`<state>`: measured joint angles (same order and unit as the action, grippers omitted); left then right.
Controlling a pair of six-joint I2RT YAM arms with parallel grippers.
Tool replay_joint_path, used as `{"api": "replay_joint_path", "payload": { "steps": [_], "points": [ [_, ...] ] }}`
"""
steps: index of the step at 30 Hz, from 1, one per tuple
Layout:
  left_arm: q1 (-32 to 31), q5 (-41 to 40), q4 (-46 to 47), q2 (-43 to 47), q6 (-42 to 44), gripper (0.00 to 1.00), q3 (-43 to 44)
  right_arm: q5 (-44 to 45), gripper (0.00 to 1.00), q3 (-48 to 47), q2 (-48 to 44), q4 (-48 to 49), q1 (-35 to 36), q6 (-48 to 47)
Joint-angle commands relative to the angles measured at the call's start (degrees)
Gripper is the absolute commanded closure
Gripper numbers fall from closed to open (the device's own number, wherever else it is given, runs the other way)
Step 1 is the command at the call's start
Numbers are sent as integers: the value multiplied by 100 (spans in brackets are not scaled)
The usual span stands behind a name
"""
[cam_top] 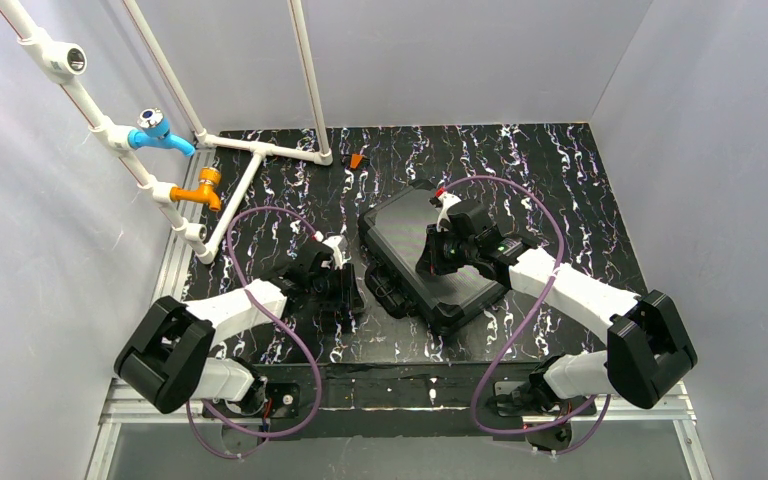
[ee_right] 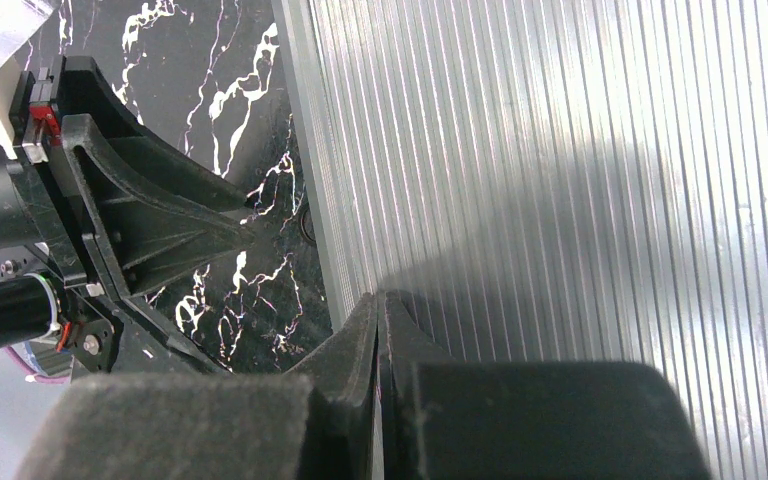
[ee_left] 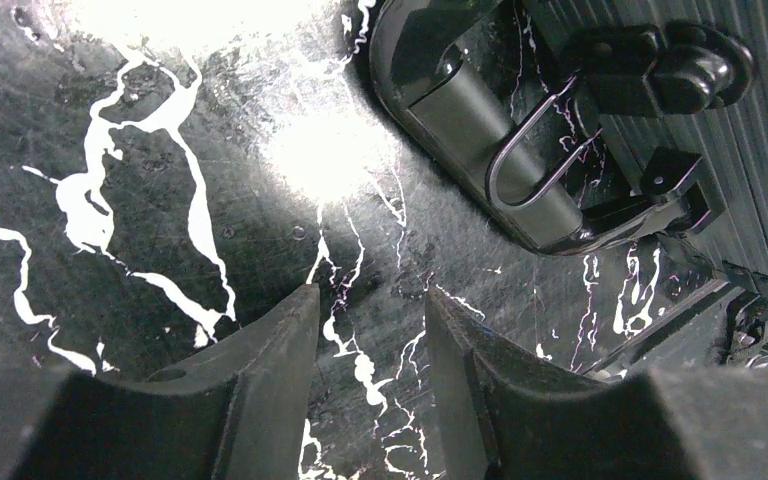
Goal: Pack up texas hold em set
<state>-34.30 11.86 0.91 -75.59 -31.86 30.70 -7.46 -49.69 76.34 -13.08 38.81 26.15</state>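
The texas hold em set shows as a closed silver-grey ribbed briefcase (cam_top: 415,235) lying flat and askew in the middle of the marbled table. Its handle (ee_left: 480,130) and a latch (ee_left: 660,65) face left, toward my left gripper (ee_left: 371,295). That gripper (cam_top: 352,290) hovers low over the table just short of the handle, jaws open with only tabletop between them. My right gripper (cam_top: 432,262) rests on the lid (ee_right: 560,200) near its left edge, its fingertips (ee_right: 378,310) shut together on nothing. The inside of the case is hidden.
A white pipe frame (cam_top: 260,150) with a blue valve (cam_top: 155,128) and an orange valve (cam_top: 200,188) stands at the back left. A small orange piece (cam_top: 357,160) lies near the back. Grey walls close in on three sides.
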Motion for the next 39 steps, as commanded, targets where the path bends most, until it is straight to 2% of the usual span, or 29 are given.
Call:
{"api": "replay_joint_path", "payload": {
  "steps": [1, 14, 28, 39],
  "points": [
    [-54, 88, 122, -147, 182, 59, -46, 551, 94, 383, 294, -959, -15, -242],
    [-98, 54, 195, -516, 317, 65, 69, 527, 94, 372, 347, -968, -16, -241],
    [-253, 138, 260, -991, 323, 90, 437, 527, 95, 372, 392, -970, -18, -242],
    [-408, 180, 346, -1304, 200, 99, 652, 518, 95, 399, 425, -944, -14, -242]
  ]
}}
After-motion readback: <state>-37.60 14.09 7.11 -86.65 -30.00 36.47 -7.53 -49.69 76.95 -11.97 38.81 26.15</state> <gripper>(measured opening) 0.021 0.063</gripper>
